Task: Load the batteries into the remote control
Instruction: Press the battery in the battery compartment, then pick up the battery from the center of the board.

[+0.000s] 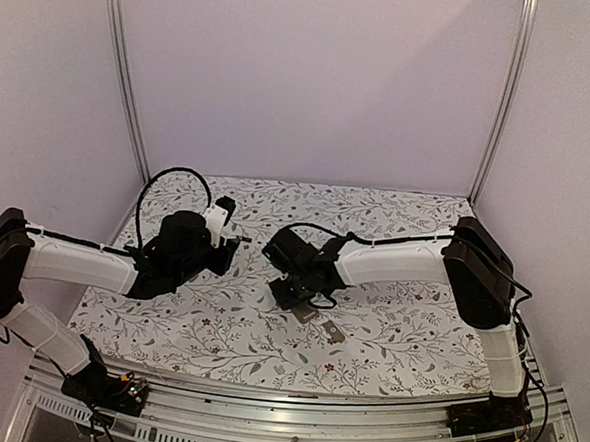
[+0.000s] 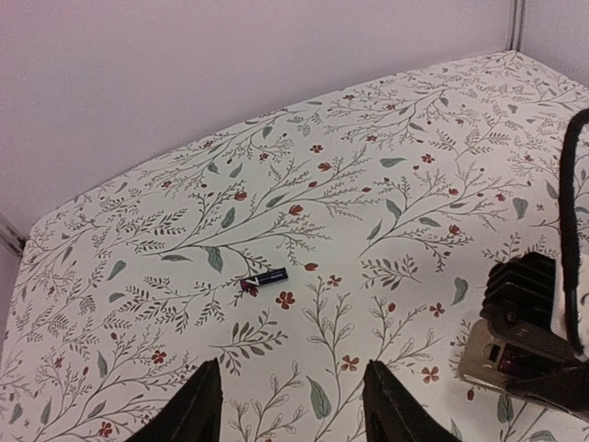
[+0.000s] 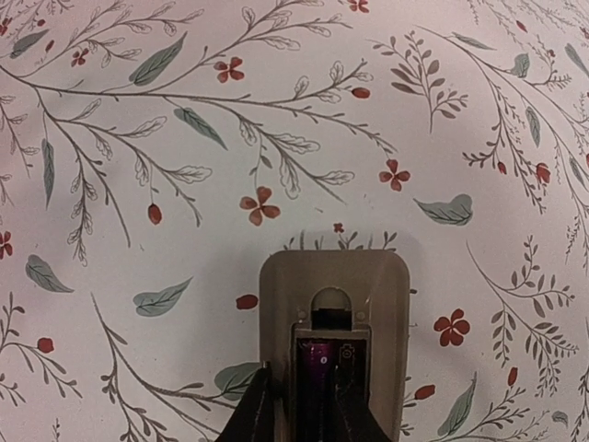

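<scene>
The remote control (image 3: 333, 281) lies tan-grey back up, its dark battery recess open. One purple battery (image 3: 316, 361) sits in the recess's left slot. My right gripper (image 3: 304, 373) is drawn narrow on it, one finger over the remote's left rim and the other inside the recess. A second dark battery (image 2: 264, 277) lies loose on the floral cloth, ahead of my left gripper (image 2: 292, 364), which hovers open and holds nothing. In the top view the right gripper (image 1: 306, 294) is over the remote (image 1: 315, 310) and the left gripper (image 1: 236, 242) is to its left.
A small flat tan-grey cover piece (image 1: 335, 333) lies just right of the remote toward the near edge. The right arm's black wrist and cable (image 2: 538, 304) stand over the remote (image 2: 483, 361) at the left wrist view's right edge. Walls bound the table.
</scene>
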Robot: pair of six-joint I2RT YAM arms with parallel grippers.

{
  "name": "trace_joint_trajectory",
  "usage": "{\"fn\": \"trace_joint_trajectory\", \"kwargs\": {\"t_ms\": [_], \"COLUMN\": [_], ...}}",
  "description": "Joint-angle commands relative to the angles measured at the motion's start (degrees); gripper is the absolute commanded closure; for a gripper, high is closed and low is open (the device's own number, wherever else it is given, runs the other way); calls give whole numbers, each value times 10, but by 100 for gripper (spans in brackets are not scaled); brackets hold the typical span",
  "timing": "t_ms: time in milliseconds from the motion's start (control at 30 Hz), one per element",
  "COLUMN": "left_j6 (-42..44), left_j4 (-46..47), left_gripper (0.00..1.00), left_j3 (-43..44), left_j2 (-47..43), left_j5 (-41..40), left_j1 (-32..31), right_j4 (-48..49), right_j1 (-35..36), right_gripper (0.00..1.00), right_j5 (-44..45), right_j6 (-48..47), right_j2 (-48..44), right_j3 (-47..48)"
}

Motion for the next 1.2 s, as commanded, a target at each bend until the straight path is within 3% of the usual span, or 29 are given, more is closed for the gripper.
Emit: {"fn": "trace_joint_trajectory", "kwargs": {"t_ms": [0,300,733,933,1167], "left_j6": [8,-2,-35,-45,52], "left_j4": [7,-16,-107,-192,-267], "left_gripper": [48,45,39,38,36], "left_j3": [-3,21,106,206,375], "left_j2": [-5,17,98,190,350], "left_j5": [-5,-3,53,144,172], "left_j1": [-5,7,63,120,134], "right_j4": [-65,-27,37,76,101], "right_j1": [2,-11,-55,-75,-85], "right_gripper": [80,75,66,63,59], "right_j5": [-34,-67,-104,-121,-136], "right_j6": [-25,-45,-88,-102,-120], "right_j2": [28,-41,-133,-172,-194], "right_j3": [-2,27,-27,-77,-121]}}
